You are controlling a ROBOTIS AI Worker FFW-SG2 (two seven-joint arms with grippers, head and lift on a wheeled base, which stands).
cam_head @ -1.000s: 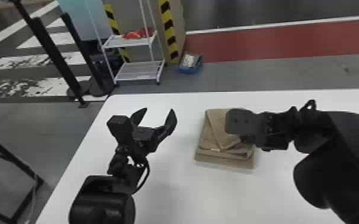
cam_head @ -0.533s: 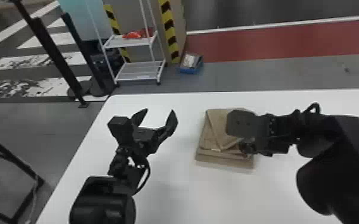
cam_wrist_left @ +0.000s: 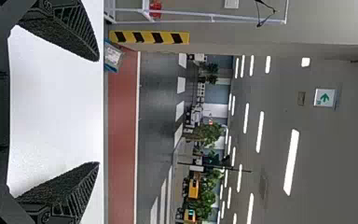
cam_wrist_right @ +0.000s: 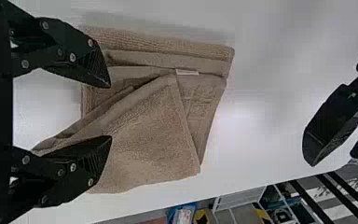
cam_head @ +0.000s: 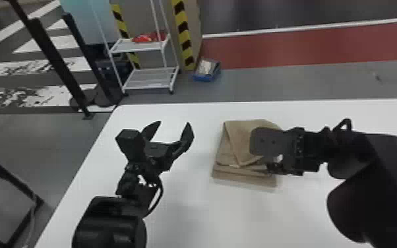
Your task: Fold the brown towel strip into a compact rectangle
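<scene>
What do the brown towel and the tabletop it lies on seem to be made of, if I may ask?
Towel: probably cotton terry, soft and matt, given its ribbed, looped-looking surface.
Tabletop: smooth white, perhaps laminate or painted board, with a faint sheen.

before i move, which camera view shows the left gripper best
The head view: the left gripper shows whole there, both fingers spread. The left wrist view shows its fingers close up; the right wrist view, part of it, farther off.
</scene>
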